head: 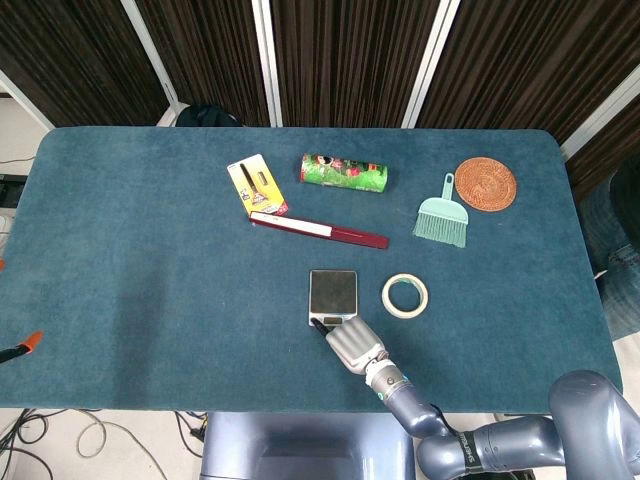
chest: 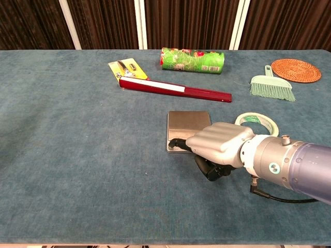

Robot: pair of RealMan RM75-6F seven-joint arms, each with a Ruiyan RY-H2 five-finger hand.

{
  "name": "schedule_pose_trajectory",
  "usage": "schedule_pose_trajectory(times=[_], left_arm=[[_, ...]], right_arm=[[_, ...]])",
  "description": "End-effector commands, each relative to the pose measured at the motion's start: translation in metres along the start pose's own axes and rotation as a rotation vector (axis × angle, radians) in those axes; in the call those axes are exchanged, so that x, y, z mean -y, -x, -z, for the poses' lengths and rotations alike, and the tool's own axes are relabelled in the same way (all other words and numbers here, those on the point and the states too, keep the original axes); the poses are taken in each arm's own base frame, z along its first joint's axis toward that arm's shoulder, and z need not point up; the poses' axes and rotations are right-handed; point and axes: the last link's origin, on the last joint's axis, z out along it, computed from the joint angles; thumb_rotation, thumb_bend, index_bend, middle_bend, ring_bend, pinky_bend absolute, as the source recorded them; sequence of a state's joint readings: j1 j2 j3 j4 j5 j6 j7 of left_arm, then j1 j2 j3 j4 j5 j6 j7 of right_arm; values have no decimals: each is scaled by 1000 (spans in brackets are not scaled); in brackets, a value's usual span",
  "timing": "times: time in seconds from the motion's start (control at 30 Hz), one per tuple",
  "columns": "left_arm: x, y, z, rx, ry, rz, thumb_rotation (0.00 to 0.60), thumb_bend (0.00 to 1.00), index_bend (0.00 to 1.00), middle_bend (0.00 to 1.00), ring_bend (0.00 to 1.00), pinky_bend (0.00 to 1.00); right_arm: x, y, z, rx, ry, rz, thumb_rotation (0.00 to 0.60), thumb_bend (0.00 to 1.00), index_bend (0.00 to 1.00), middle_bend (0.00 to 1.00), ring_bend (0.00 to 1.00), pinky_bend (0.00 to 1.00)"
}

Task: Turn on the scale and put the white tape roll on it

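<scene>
A small square scale point(head: 333, 293) point(chest: 187, 127) with a metal plate lies near the table's front middle. My right hand point(head: 352, 344) point(chest: 220, 144) lies at its near edge, one dark fingertip touching the scale's front strip while the other fingers curl under. It holds nothing. The white tape roll point(head: 405, 295) point(chest: 257, 123) lies flat on the cloth just right of the scale, partly hidden behind my hand in the chest view. My left hand's orange fingertips show at the head view's left edge.
Behind the scale lie a long red box point(head: 318, 229), a yellow card pack point(head: 257, 185) and a green patterned tube point(head: 344, 172). A mint hand brush point(head: 441, 216) and a woven round coaster point(head: 486, 184) sit at the back right.
</scene>
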State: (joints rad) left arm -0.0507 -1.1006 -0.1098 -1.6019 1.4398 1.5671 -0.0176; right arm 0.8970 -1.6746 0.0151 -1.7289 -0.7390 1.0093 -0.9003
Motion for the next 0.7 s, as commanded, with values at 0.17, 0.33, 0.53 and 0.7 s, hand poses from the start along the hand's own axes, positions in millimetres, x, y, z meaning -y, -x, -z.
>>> schedule_pose_trajectory(times=[0.17, 0.33, 0.53, 0.7], left_arm=[[0, 0, 0, -1, 0, 0, 600, 0, 6, 0, 0, 0], [0, 0, 0, -2, 1, 0, 600, 0, 6, 0, 0, 0], [0, 0, 0, -2, 1, 1, 600, 0, 5, 0, 0, 0], [0, 0, 0, -2, 1, 1, 600, 0, 5, 0, 0, 0]], right_arm=[[0, 3, 1, 7, 1, 2, 600, 1000, 16, 820, 922, 785], [-1, 5, 0, 10, 2, 15, 600, 1000, 79, 820, 923, 782], [-1, 6, 0, 9, 3, 17, 600, 1000, 171, 820, 922, 782], [-2, 7, -1, 14, 8, 20, 600, 1000, 233, 820, 922, 782]])
